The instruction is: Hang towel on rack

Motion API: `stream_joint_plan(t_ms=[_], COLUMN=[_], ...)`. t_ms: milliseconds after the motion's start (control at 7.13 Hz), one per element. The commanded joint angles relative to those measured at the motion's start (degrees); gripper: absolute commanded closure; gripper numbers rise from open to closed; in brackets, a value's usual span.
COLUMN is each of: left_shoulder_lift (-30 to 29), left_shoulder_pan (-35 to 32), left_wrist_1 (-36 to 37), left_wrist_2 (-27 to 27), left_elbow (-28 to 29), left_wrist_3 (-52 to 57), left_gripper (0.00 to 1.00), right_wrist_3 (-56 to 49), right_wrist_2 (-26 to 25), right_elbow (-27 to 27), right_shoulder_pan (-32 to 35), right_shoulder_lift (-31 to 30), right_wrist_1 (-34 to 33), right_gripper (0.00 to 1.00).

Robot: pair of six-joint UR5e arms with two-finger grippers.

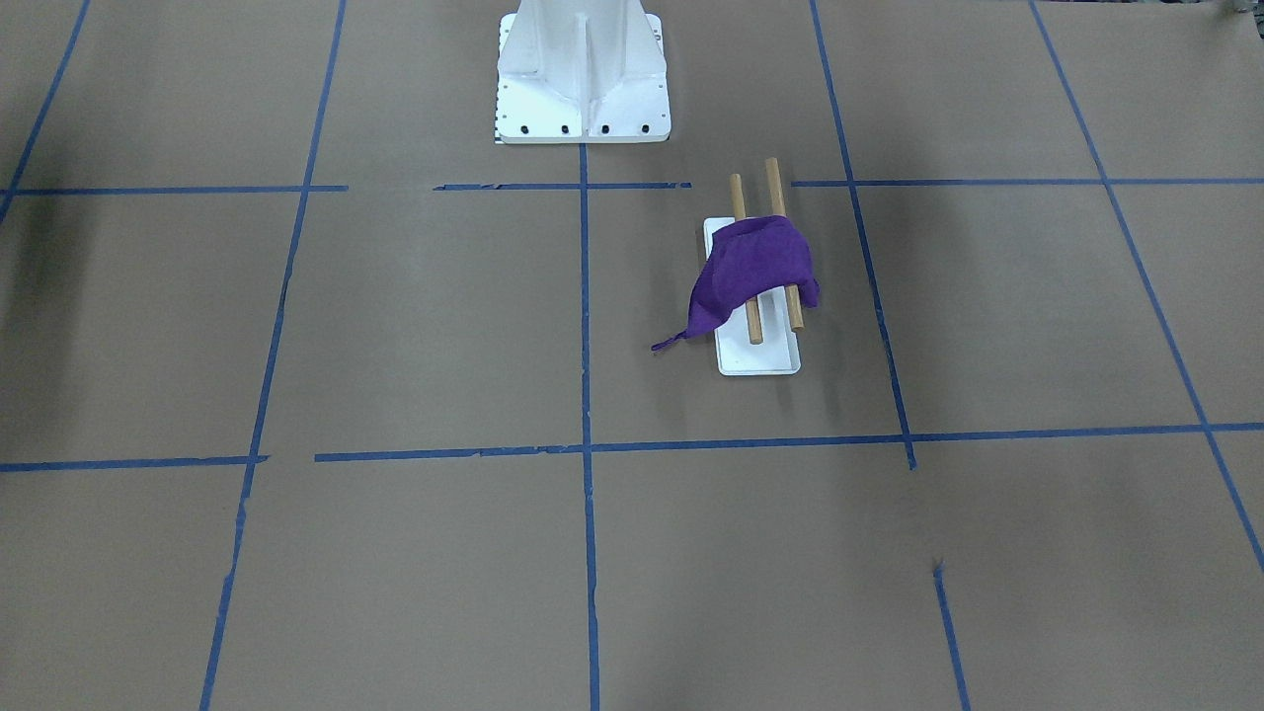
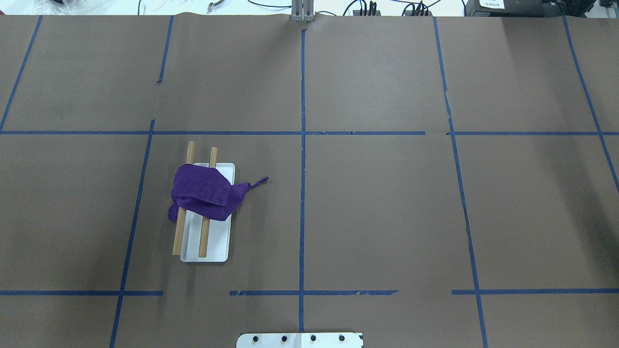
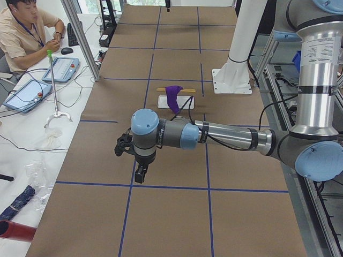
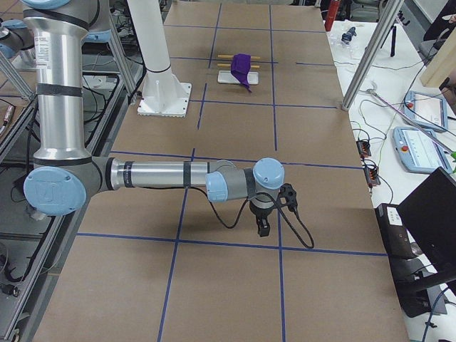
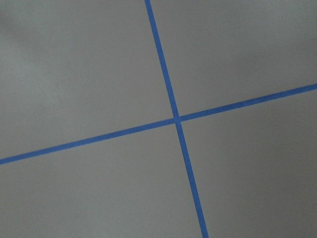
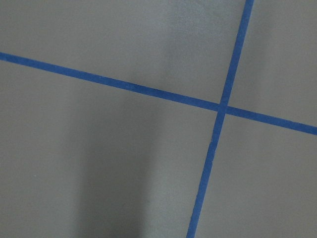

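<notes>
Where the towel (image 2: pixel 203 193) lies, the rack (image 2: pixel 217 244) is hidden.

Four exteriors — shared rack (image 1: pixel 756 357) (wrist-cams downward)

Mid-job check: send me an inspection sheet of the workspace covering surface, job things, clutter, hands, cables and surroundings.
Surface: table covered in brown paper with a blue tape grid; white pedestal on the robot's side.
Job's things: purple towel draped across both wooden rods of the rack, corner tail trailing off toward the table's middle.
Clutter: nothing seen.
Hands: left hand and right hand hang over bare paper, far from the rack; open or shut cannot be told.
Cables: black cable looping below the right wrist.
Surroundings: seated operator; teach pendant on the side bench.
</notes>
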Motion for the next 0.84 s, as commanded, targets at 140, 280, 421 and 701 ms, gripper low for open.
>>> stream_joint_plan(t_ms=[140, 280, 421, 701], left_shoulder_lift=[0.43, 0.43, 0.43, 0.52], left_shoulder_pan=[2.73, 3.08, 3.26, 3.35], left_wrist_1=[-2.92, -3.03, -2.94, -3.28], left_wrist_2=[-0.42, -0.42, -0.6, -0.6], left_elbow=[1.01, 1.18, 0.92, 0.92], left_wrist_3=[0.07, 0.07, 0.07, 0.16], left_gripper=[0.0, 0.0, 0.0, 0.0], right_wrist_3=[-0.96, -2.79, -3.33, -3.6], right_wrist_2=[-0.44, -1.4, -1.58, -1.49], right_elbow=[-0.07, -0.16, 0.45, -0.24], right_shoulder_pan=[0.45, 0.81, 1.59, 1.6], right_shoulder_lift=[3.81, 4.89, 4.99, 5.25], right_wrist_1=[-6.66, -8.97, -9.08, -8.99], right_gripper=[0.0, 0.0, 0.0, 0.0])
